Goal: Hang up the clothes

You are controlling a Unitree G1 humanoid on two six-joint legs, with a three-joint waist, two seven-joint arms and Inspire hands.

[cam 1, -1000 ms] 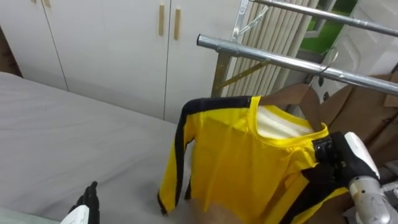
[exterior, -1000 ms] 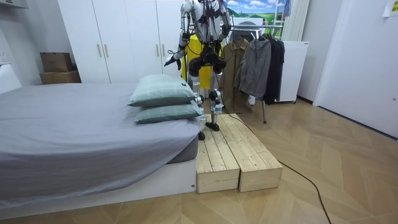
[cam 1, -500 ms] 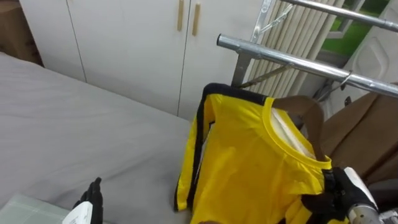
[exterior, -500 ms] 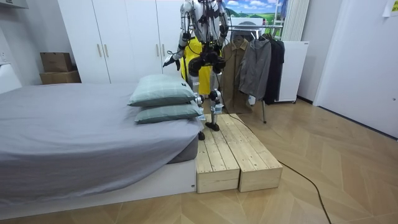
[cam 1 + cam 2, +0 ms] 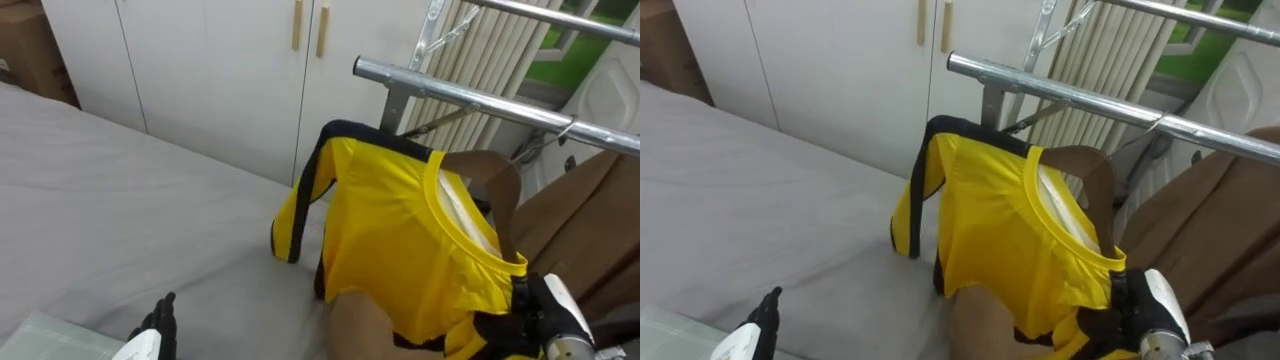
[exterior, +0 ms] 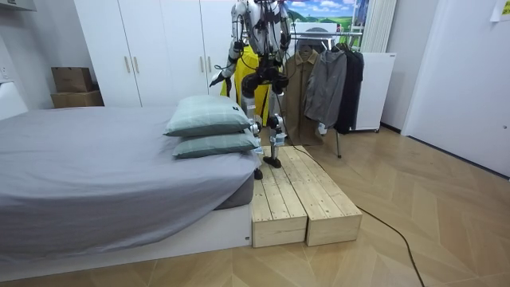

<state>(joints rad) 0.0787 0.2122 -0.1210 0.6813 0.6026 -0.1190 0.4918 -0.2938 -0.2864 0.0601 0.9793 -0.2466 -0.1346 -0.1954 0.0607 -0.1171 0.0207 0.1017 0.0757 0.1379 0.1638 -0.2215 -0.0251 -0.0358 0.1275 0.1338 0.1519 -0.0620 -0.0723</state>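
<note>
We see the right robot hand [image 5: 538,320] at the lower right of the eye views, its dark fingers [image 5: 500,325] curled tight on the yellow shirt [image 5: 400,240] at the shoulder nearest to us, so it is gripping the garment while it hangs from the rail by its hanger. The shirt has black trim along its far shoulder and sleeve, and a white lining shows inside its yellow collar. It hangs tilted, its far shoulder raised toward the metal rail [image 5: 480,95], but the whole shirt is below and on the near side of the rail, over the edge of the grey bed [image 5: 120,200]. The brown hanger rises just behind the collar, next to the brown coat [image 5: 590,220] that hangs from the rail on the right. The left robot hand [image 5: 155,328] shows at the lower left, well apart from the shirt and over the bed beside a pale pillow [image 5: 40,335]; it is open. White wardrobe doors [image 5: 200,70] with light wooden handles stand behind the bed. In the room view the robot stands upright on a wooden platform [image 6: 299,195] beside the bed, between the stacked pillows and the clothes rack [image 6: 339,80] with its dark jackets, and the yellow shirt is in front of its torso
</note>
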